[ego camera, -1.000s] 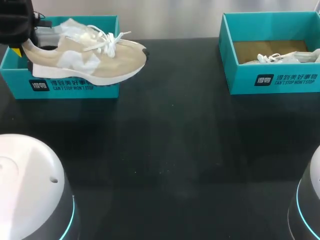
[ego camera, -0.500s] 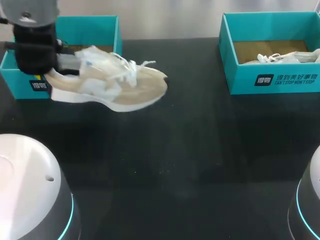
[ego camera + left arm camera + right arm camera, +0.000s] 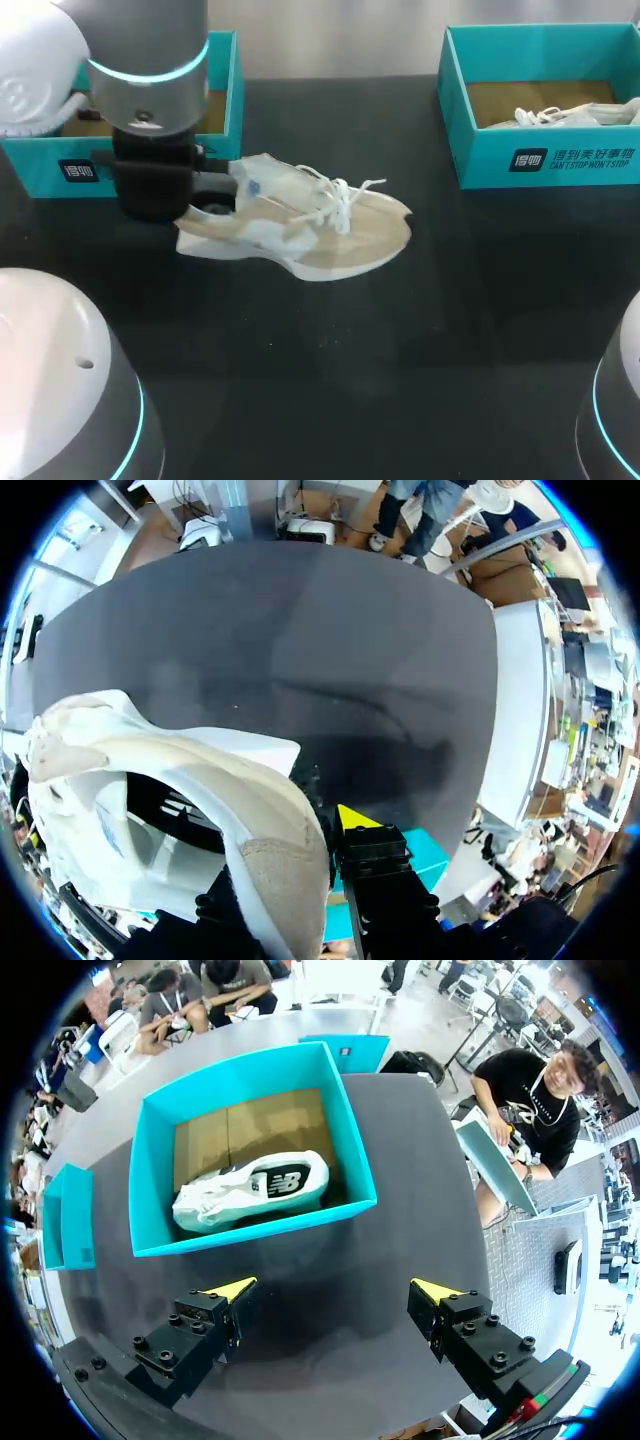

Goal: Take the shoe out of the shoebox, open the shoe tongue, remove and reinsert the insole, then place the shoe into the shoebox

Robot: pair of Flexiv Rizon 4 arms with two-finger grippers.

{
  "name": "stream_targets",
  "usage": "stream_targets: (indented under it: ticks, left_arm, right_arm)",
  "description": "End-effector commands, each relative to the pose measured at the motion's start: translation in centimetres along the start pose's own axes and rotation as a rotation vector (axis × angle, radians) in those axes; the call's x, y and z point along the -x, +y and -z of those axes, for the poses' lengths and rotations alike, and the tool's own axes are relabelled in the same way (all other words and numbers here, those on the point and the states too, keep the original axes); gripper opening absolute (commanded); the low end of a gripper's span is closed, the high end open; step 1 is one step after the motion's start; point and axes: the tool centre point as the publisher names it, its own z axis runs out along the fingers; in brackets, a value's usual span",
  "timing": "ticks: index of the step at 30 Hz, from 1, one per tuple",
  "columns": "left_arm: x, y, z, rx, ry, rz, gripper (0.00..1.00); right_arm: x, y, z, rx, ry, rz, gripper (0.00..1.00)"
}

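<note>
Shoe (image 3: 300,235), heel pinched in the left gripper (image 3: 308,845), is over the black table (image 3: 420,340) (right gripper (image 3: 335,1300) spread wide).

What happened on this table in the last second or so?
The left arm carried the beige shoe out of the left box, toward the middle of the table and nearer the robot, gripping its heel throughout. The right box and the white shoe inside it stayed put.
</note>
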Motion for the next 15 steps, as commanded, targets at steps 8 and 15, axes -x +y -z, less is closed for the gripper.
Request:
stream_targets:
  ticks: [8,15]
  left_arm:
    - [0.8,0.4,-0.4,-0.008,0.009,0.002,0.00]
    - [3.8,-0.9,-1.3,0.017,0.052,-0.071,0.00]
  right_arm:
    - [-0.1,0.0,0.0,0.001,-0.002,-0.001,1.00]
    - [-0.1,0.0,0.0,0.001,-0.002,-0.001,1.00]
